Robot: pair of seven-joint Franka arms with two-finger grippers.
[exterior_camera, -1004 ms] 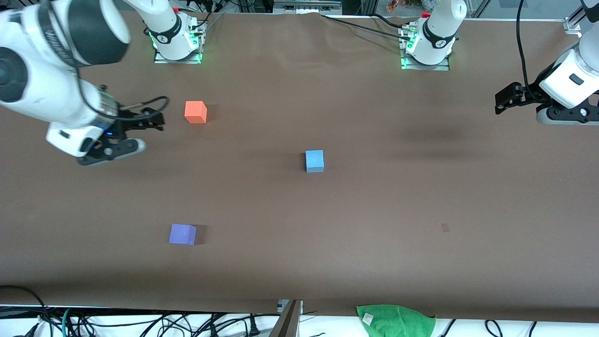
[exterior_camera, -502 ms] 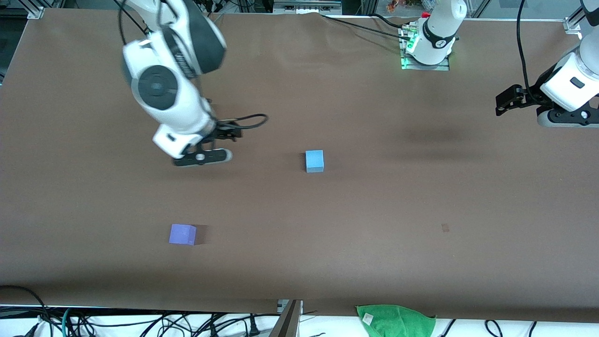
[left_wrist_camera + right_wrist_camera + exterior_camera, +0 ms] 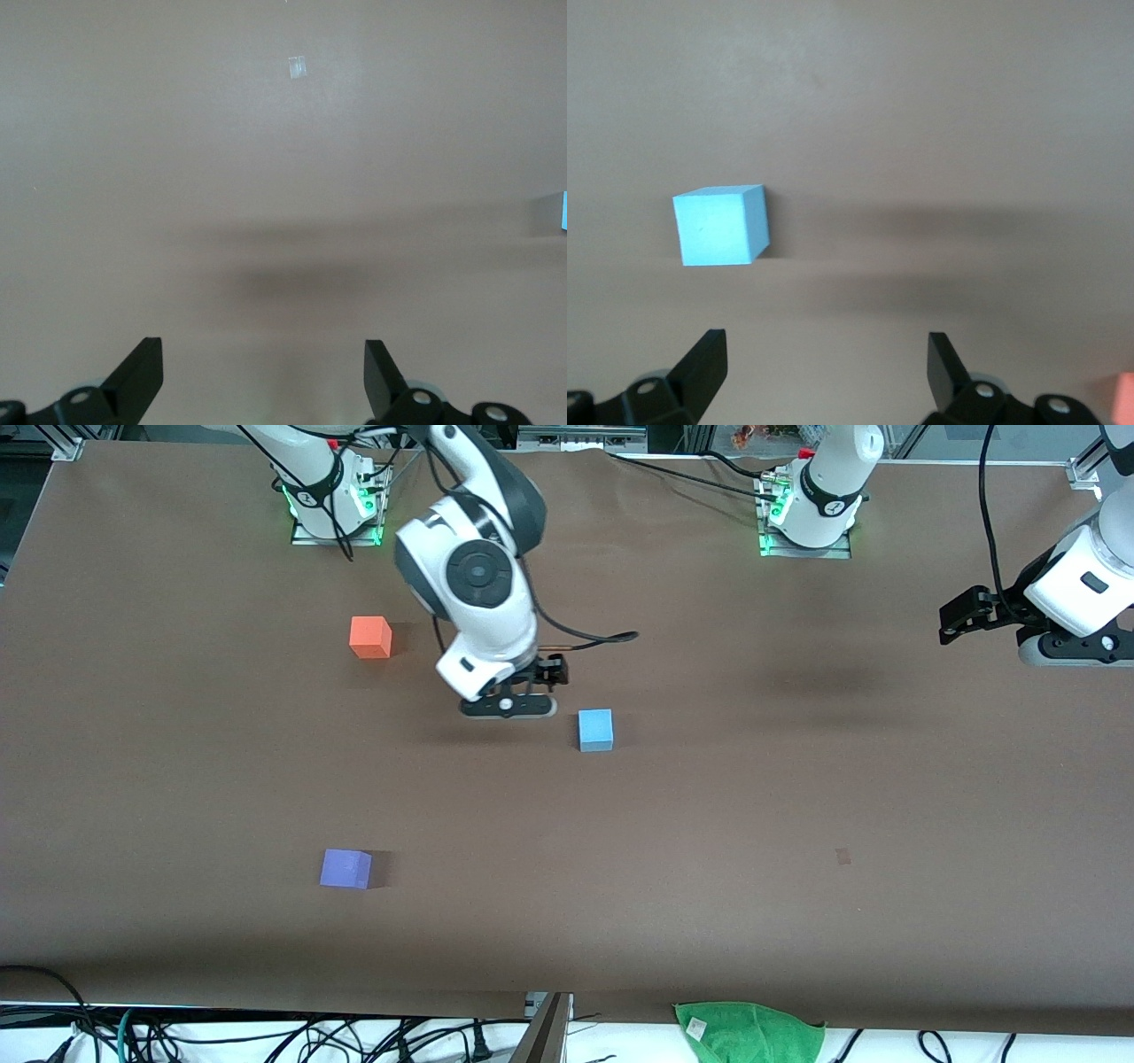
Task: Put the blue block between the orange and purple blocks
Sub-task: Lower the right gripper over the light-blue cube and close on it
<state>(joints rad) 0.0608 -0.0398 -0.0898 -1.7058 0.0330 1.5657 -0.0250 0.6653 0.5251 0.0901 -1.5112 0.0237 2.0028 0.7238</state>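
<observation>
We see the blue block (image 3: 595,729) resting alone on the brown surface (image 3: 797,797), near its middle, untouched. The right gripper (image 3: 508,707) hangs just beside it, toward the right arm's end, with its fingers (image 3: 702,365) spread wide and nothing between them. In the right wrist view the block (image 3: 719,226) sits off to one side of the gap, not centred. If we descend from here, one finger may land on top of the block or nudge it sideways instead of straddling it.

The orange block (image 3: 369,637) lies farther from the front camera, the purple block (image 3: 345,868) nearer, both toward the right arm's end and well apart. We judge that a careless release could leave the blue block off the line joining them.

The left gripper (image 3: 961,614) waits over the left arm's end of the surface, fingers (image 3: 137,376) spread and empty.

We can read no brand, label or writing anywhere; a green cloth (image 3: 749,1032) carries a small tag, too small to read.
</observation>
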